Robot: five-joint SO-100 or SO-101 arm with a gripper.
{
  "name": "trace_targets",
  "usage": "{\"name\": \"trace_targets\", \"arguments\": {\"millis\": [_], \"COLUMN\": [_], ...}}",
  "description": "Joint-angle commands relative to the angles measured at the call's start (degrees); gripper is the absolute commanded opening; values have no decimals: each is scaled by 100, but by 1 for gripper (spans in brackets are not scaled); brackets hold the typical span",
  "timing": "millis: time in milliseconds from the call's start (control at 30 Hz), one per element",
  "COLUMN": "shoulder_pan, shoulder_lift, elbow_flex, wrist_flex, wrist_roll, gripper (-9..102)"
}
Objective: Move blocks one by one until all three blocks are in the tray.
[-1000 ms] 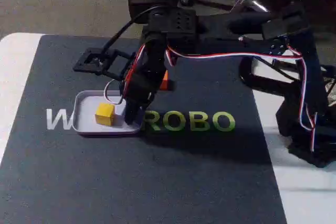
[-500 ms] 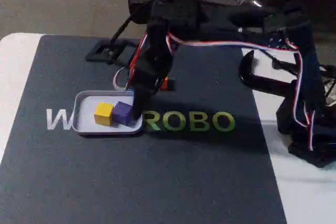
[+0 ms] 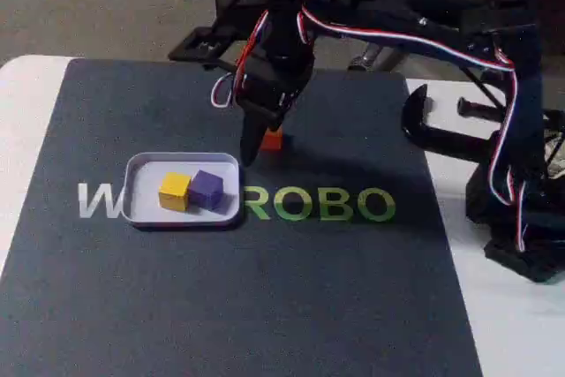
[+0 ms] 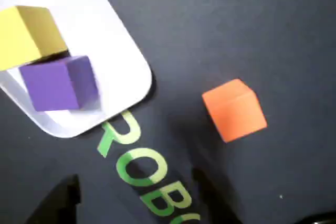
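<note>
While yellow block (image 3: 175,191), purple block (image 3: 207,189) sit in tray (image 3: 141,165) | gripper (image 3: 250,154) state unclear

A shallow, pale lavender-white tray (image 3: 141,209) with rounded corners and a thin raised rim lies flat on the dark mat, holding two small cubes side by side and touching: a yellow block (image 3: 175,191) on the left in the fixed view and a purple block (image 3: 206,189) on the right, near the tray's right end. An orange block (image 3: 273,139) of like size sits on the mat outside the tray, beyond its far right corner and partly hidden in the fixed view, while the wrist view shows it clear of the rim (image 4: 234,109).
</note>
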Motion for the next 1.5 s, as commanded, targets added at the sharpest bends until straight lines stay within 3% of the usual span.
{"name": "trace_targets", "arguments": {"millis": [0,167,467,800,1033,1467], "shoulder_pan": [105,211,589,993,1063,1239], "shoulder_lift": [334,-97,-809,-580,-738,-1327], "elbow_flex": [-281,-800,-1617,-1564,-1556,-1793], "wrist_flex": [-35,-44,35,729,826,817], "wrist_roll": [62,448,563,-316,-861,-2004], "gripper": [18,13,13,18,24,25]}}
